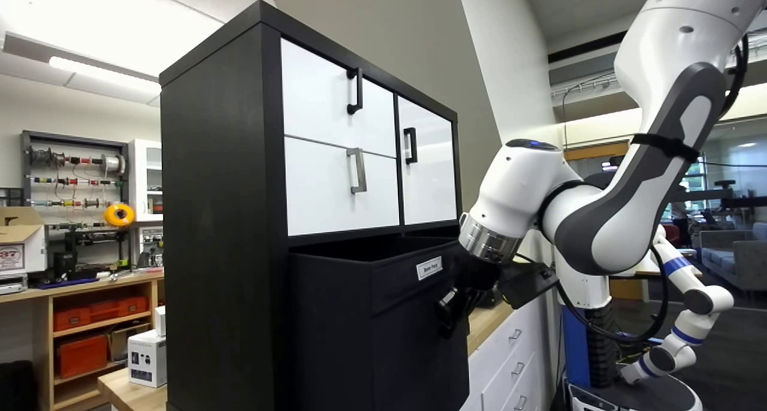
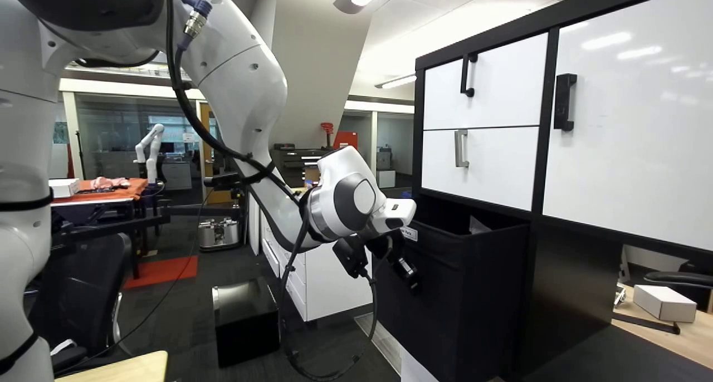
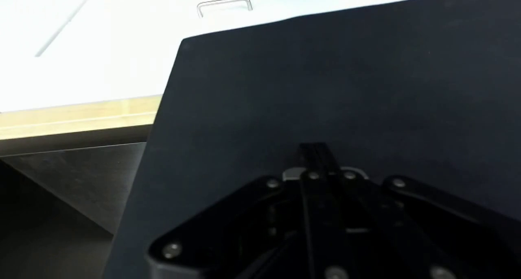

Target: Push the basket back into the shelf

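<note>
The basket (image 1: 413, 339) is a large matte black bin with a white label near its front top edge. It sticks out of the lower part of the shelf (image 1: 219, 189), a black cabinet with white drawer fronts. Both also show in an exterior view, the basket (image 2: 440, 304) and the shelf (image 2: 571, 293). My gripper (image 1: 446, 321) is in front of the basket's front face, below the label; it also shows there (image 2: 412, 284). In the wrist view the fingers (image 3: 315, 147) are together with nothing between them, pointing at the basket's dark front (image 3: 285, 88). I cannot tell whether they touch it.
White drawers (image 1: 509, 351) under a wooden worktop (image 1: 488, 324) stand beside the basket. A black box (image 2: 245, 321) is on the floor. A small white box (image 2: 665, 302) lies on the worktop beyond the shelf. Another robot arm (image 1: 695, 309) stands behind mine.
</note>
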`<state>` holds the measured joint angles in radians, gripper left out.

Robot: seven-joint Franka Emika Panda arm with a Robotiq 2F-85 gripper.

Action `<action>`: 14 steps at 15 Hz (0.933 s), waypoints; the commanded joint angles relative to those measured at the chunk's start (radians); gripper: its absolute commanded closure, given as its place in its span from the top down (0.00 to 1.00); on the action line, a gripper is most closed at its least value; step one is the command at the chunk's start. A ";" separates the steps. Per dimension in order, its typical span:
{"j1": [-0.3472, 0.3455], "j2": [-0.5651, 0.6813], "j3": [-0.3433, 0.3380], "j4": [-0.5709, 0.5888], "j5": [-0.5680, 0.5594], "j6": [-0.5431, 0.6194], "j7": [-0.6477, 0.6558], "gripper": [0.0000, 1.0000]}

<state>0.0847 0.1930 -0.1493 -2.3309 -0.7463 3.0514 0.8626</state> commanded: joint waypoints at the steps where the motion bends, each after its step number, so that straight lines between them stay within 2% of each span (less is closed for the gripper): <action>1: 0.044 0.121 -0.001 0.151 -0.019 0.009 0.043 0.03; 14: 0.002 0.382 0.088 0.479 0.059 -0.025 -0.052 0.03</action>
<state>0.0956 0.4778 -0.0990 -1.9903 -0.7166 3.0316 0.8449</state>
